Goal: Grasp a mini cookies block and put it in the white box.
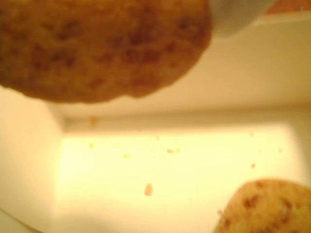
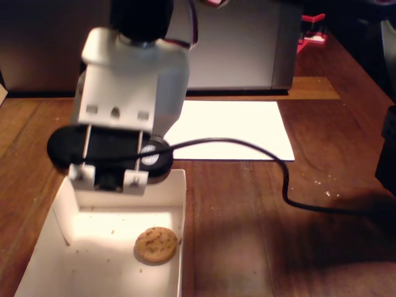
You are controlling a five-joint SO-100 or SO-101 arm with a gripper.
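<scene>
Wooden tabletop fills the fixed view, with a sheet of white paper (image 2: 229, 129) toward the upper middle. The gripper (image 1: 146, 92) appears clamped on a cookie (image 1: 97, 48), blurred across the top of the wrist view, though the jaws themselves are hidden. It hangs over the white box (image 2: 180, 204) at lower left. Another cookie (image 2: 156, 244) already lies inside near the right wall. Judged from this, only the release remains. Bare floor lies left of the resting cookie; a black cable (image 2: 297, 201) runs well clear to the right.
</scene>
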